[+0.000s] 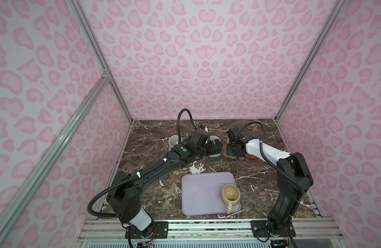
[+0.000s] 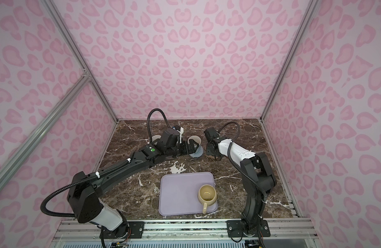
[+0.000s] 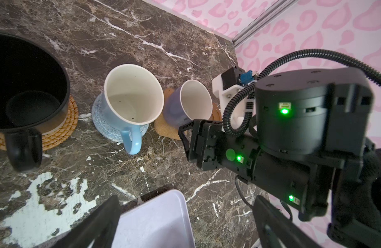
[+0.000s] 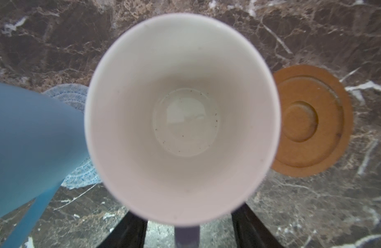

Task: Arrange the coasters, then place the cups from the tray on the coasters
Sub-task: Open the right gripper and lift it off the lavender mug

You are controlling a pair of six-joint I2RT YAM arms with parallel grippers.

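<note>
Seen from the right wrist, the lavender-grey cup (image 4: 183,116) stands upright; its handle (image 4: 186,235) sits between the spread fingers of my right gripper (image 4: 187,232) with a gap on each side. In the left wrist view this cup (image 3: 191,103) rests on the tan coaster (image 3: 166,128). The light blue cup (image 3: 129,101) stands on the grey-blue coaster (image 3: 103,126), the black cup (image 3: 24,85) on the orange one (image 3: 60,133). The brown disc coaster (image 4: 309,120) is bare. My left gripper (image 3: 185,223) hangs open above the row of cups. A beige-yellow cup (image 1: 230,193) remains on the tray (image 1: 198,193).
A white cup (image 1: 174,140) stands at the back left, half hidden behind my left arm. Both arms meet over the row of cups at mid-table in both top views. Patterned walls close in the sides and back. White scuffs (image 1: 196,167) mark the marble top.
</note>
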